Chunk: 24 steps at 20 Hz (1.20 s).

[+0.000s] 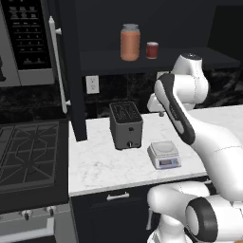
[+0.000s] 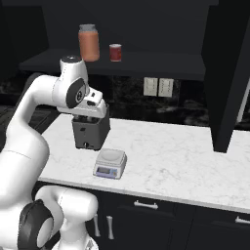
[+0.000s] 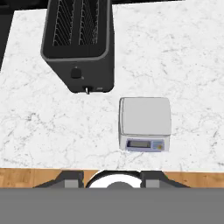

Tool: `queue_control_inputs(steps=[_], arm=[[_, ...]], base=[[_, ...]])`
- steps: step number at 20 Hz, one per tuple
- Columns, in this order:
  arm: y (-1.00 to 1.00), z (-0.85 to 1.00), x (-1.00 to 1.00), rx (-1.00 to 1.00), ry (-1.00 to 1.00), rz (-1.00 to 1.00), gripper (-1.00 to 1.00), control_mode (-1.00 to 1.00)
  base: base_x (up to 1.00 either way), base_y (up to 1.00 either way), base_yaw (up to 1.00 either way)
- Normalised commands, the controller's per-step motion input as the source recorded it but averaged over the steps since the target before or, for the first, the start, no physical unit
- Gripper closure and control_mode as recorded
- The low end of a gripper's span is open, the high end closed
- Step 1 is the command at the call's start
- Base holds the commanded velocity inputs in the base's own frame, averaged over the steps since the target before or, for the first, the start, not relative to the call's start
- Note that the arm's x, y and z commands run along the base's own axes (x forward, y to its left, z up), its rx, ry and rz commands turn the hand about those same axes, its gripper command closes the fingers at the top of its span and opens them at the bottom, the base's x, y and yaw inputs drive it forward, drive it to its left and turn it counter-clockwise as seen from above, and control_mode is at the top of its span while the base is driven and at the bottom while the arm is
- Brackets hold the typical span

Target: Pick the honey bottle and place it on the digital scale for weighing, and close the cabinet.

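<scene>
Folded high over the white table, wrist turned straight down above toaster and digital scale. Tool mostly cut off at the hand view's bottom edge, open, empty. Honey bottle up on the open cabinet shelf beside a red can.

Below our pincer the white counter lies bare on most sides. The toaster stands ahead and to the left, the digital scale just ahead to the right, a narrow lane between them. High above us the honey bottle and a red can share the cabinet shelf, a gap between them; its open door juts out far right.
</scene>
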Motion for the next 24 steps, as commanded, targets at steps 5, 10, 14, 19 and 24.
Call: queue_control_inputs(steps=[5,10,14,19,24], arm=[[0.00,0.00,-0.42,0.00,-0.05,0.00,-1.00,-1.00],[0.00,0.19,-0.61,0.00,-0.20,0.00,-1.00,-1.00],[0.00,0.68,-0.24,0.00,-0.17,0.00,-1.00,-1.00],[0.11,0.77,-0.22,0.00,-0.31,0.04,-1.00,-1.00],[0.02,0.92,-0.21,-0.01,-0.38,0.00,-1.00,-1.00]], base=[[0.00,0.00,0.00],[0.00,0.00,0.00],[0.00,0.00,0.00],[0.00,0.00,0.00],[0.00,0.00,0.00]])
